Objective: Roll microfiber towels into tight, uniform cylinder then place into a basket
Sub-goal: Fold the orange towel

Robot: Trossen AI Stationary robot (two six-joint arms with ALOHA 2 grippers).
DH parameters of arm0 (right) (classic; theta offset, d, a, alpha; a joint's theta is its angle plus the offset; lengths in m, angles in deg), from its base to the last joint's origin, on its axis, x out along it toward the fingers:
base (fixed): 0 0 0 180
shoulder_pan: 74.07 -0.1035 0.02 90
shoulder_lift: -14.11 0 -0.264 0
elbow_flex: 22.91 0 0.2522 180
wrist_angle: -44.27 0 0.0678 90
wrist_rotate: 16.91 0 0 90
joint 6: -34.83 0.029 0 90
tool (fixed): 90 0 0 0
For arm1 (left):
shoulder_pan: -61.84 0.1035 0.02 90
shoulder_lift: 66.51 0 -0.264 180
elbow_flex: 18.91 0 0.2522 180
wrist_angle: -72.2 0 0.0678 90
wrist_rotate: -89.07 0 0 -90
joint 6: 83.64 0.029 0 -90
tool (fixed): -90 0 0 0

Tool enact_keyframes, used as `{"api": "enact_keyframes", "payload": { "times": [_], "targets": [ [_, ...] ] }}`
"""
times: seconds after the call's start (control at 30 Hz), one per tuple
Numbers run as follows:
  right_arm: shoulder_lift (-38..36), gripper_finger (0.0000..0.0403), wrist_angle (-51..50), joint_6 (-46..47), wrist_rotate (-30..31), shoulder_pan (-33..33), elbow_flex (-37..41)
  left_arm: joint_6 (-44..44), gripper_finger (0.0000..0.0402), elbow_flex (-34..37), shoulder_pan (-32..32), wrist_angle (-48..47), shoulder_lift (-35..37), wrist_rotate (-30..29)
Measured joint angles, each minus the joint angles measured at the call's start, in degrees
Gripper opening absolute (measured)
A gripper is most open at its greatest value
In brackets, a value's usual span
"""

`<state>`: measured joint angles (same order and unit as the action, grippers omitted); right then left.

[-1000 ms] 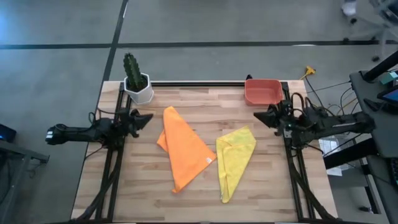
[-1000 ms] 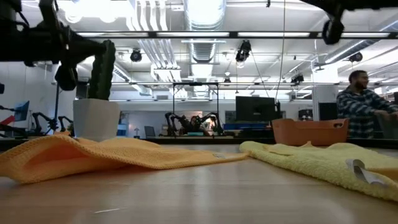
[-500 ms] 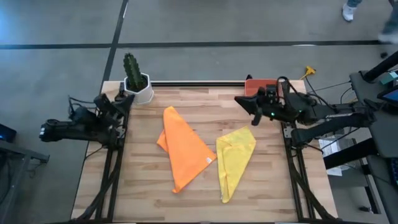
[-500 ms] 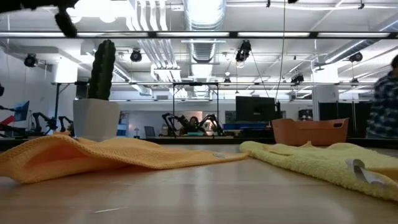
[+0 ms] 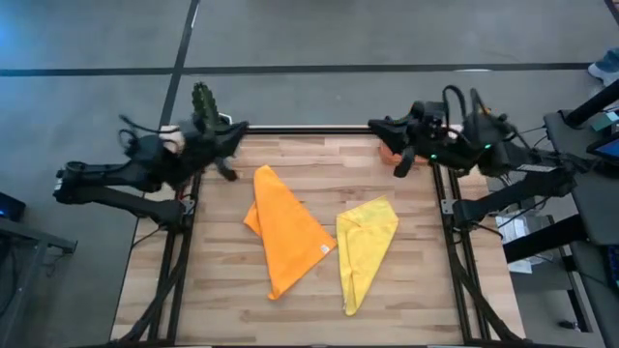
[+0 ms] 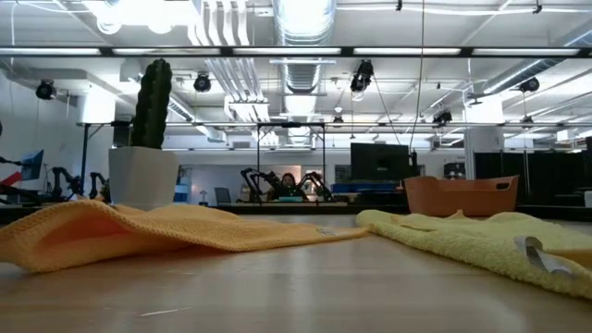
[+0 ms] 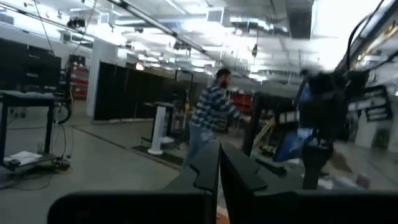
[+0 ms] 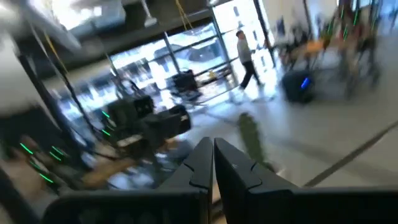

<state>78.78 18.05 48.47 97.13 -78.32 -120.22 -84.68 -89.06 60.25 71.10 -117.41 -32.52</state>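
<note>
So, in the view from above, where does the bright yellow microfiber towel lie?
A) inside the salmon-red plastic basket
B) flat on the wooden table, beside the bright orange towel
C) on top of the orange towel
B: the bright yellow microfiber towel lies flat on the wooden table, beside the bright orange towel, apart from it.

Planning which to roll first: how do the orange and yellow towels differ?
The orange towel lies left of centre and looks larger; the yellow towel lies right, narrower, with a white tag showing. Orange's point aims toward the table's far edge, yellow's toward the near edge. Both lie loosely folded, unrolled.
</note>
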Motion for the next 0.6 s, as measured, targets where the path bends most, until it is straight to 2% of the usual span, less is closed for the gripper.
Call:
{"api": "enact_keyframes", "payload": {
  "times": [0.07,0.23,0.5,0.6],
  "targets": [
    [-0.7,0.0011,-5.0,-2.8,0.0,0.6,-2.3,-0.3,0.0,-1.1,0.0,-0.2,-2.5,0.1],
    [-2.4,0.0011,-14.4,-3.6,0.2,2.0,-4.7,-7.7,0.0,-3.8,0.0,0.9,-5.4,0.4],
    [-1.6,0.0011,-16.0,-3.2,0.1,1.9,-4.5,-27.0,0.0,-3.1,0.0,0.4,-7.8,3.5],
    [-0.2,0.0011,-16.4,-3.2,0.0,1.9,-4.5,-30.6,0.0,-3.1,0.0,1.0,-8.9,3.3]
  ]
}}
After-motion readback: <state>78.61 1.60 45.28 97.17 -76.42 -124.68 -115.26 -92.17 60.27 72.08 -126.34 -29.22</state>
